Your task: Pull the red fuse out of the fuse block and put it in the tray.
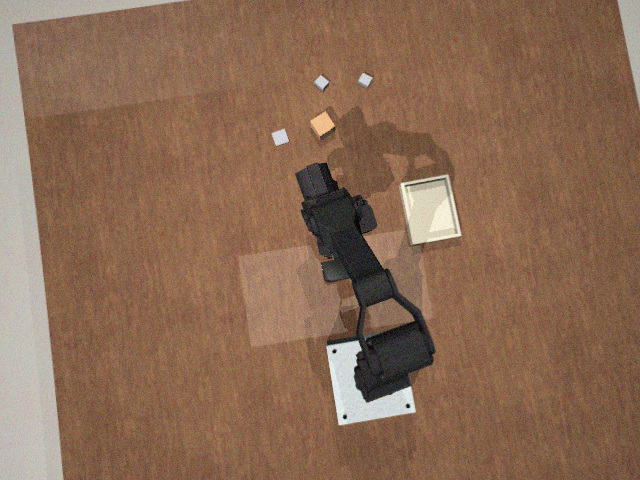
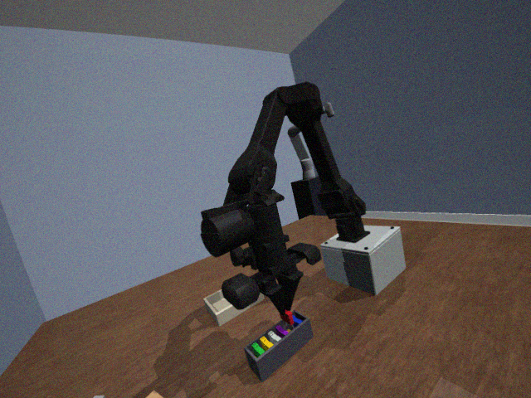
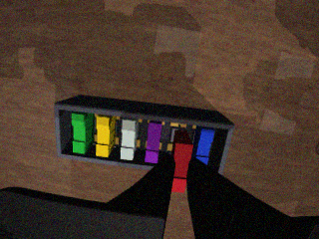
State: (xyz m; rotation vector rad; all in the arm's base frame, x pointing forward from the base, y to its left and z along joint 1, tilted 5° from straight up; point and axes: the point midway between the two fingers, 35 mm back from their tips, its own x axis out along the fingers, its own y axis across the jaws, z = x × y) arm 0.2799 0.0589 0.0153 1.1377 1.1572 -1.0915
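Red fuse: clamped between the fingers of my gripper, its body raised above the other fuses and positioned over the fuse block, between the purple fuse and the blue fuse. Whether its lower end is fully clear of the slot cannot be confirmed from these angles. The purple and blue fuses are seated in the block, as are the white fuse, the yellow fuse and the green fuse, which occupies the far end of the row from the blue one. The tray is located on the table, apart from the block, and the fuse is not in it. My jaws grasp the red fuse only.
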